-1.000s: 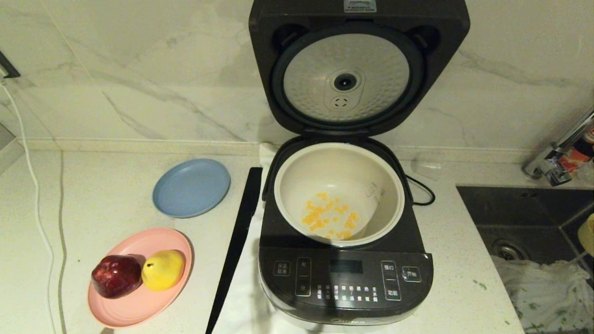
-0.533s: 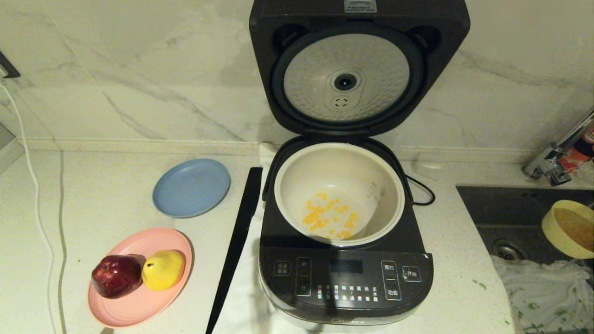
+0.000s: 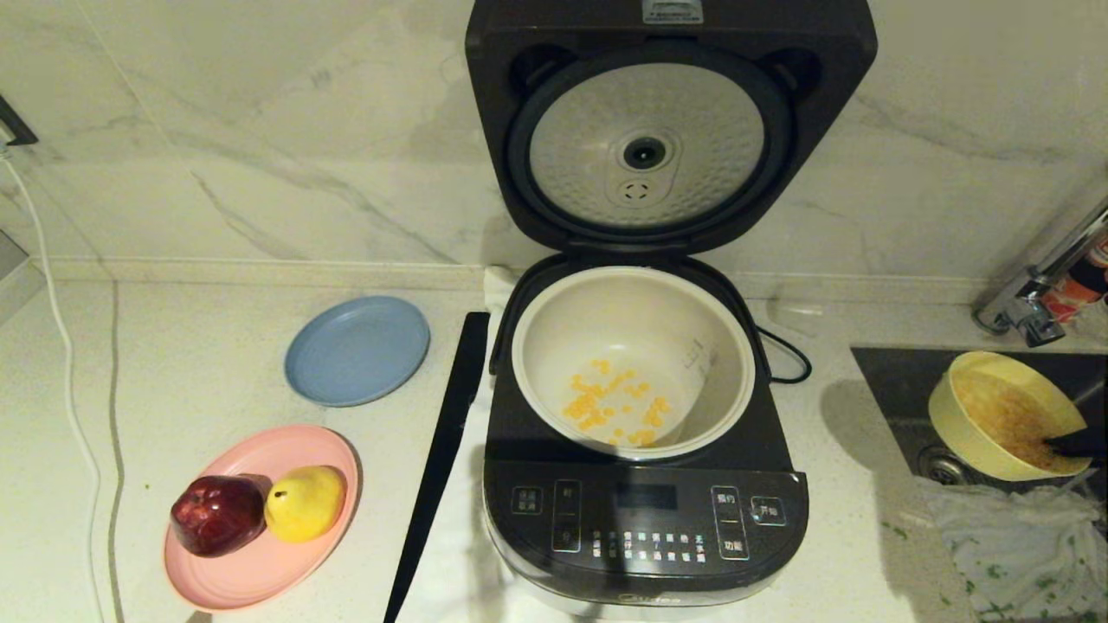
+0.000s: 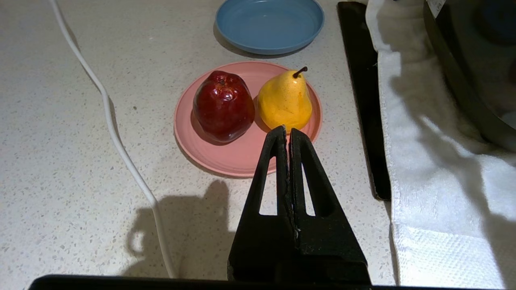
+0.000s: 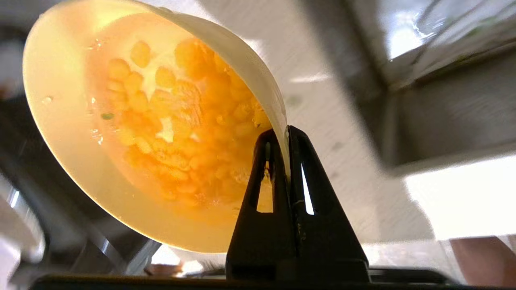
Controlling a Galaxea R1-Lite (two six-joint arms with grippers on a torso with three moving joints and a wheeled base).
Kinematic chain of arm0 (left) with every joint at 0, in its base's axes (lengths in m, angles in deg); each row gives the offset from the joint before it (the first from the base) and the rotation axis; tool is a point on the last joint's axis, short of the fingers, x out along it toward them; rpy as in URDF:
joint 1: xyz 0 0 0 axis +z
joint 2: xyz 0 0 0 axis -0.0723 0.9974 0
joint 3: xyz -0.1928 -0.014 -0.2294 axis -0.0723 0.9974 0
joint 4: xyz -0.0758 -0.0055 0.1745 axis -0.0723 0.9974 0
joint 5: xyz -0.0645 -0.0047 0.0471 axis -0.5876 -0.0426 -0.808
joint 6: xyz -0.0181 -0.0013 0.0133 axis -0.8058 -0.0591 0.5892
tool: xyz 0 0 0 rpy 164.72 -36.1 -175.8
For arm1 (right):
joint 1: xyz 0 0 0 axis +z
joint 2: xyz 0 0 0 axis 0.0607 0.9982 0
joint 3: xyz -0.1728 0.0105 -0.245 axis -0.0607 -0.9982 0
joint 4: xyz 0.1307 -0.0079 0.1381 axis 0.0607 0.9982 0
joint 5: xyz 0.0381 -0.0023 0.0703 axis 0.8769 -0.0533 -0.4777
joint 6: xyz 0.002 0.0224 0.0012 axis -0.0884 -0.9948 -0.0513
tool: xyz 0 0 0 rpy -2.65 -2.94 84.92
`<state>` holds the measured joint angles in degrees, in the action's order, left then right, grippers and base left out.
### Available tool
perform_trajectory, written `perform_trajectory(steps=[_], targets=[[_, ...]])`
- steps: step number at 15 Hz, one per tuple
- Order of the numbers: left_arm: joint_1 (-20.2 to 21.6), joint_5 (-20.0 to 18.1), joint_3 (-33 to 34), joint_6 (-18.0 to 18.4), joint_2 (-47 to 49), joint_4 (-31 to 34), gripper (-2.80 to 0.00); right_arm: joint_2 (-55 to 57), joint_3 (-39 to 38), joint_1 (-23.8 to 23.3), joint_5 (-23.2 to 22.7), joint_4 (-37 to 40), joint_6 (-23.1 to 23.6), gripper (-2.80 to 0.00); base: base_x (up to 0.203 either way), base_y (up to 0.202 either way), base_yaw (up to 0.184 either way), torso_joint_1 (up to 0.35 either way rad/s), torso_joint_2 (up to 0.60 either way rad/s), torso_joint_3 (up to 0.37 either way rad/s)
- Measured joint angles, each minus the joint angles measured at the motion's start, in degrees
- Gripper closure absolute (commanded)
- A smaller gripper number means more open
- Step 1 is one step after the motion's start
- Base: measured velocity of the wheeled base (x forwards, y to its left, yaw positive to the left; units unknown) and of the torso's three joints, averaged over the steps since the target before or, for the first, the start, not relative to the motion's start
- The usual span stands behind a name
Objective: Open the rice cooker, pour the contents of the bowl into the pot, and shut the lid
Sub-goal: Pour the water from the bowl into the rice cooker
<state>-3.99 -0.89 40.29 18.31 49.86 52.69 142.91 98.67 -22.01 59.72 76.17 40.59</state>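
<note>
The rice cooker [image 3: 645,519] stands mid-counter with its lid [image 3: 645,147] swung up, dimpled silver plate facing me. Its cream pot [image 3: 658,303] holds a scatter of yellow kernels [image 3: 610,407]. At the far right, over the sink, my right gripper [image 3: 1073,444] holds the pale yellow bowl [image 3: 1004,415] in the air. In the right wrist view the gripper [image 5: 287,133] is shut on the rim of the bowl [image 5: 64,121], which is tilted and holds many orange kernels [image 5: 181,121]. My left gripper [image 4: 287,131] is shut and empty, above the counter near the pink plate.
A blue plate [image 3: 357,349] and a pink plate [image 3: 260,571] with a red apple [image 3: 216,513] and yellow pear [image 3: 305,502] lie left of the cooker. A black strip [image 3: 441,459] lies alongside it. Sink [image 3: 969,381], tap [image 3: 1039,294] and white cloth [image 3: 1013,536] are on the right.
The bowl has come in from the right edge and moved left over the sink toward the cooker, held by my right gripper. Cooker, pot and plates have not moved.
</note>
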Motion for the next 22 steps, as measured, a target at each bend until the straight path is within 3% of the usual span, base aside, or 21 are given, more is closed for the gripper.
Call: perform_trajectory(steps=[9,12,17,22], targets=[[0.0,0.0,0.0,0.0,0.0,0.0,0.00,-4.9,0.8,16.4,1.7,6.6,-3.2,0.00,0.000,0.000,0.000,0.000,0.00,0.000],[0.0,0.0,0.0,0.0,0.0,0.0,0.00,-4.8,2.8,24.0,5.4,6.9,-6.3,0.00,0.000,0.000,0.000,0.000,0.00,0.000],[0.0,0.0,0.0,0.0,0.0,0.0,0.00,-2.5,14.5,36.9,15.5,9.0,-11.3,0.00,0.000,0.000,0.000,0.000,0.00,0.000],[0.0,0.0,0.0,0.0,0.0,0.0,0.00,2.3,26.8,44.4,20.7,12.3,-13.3,0.00,0.000,0.000,0.000,0.000,0.00,0.000]])
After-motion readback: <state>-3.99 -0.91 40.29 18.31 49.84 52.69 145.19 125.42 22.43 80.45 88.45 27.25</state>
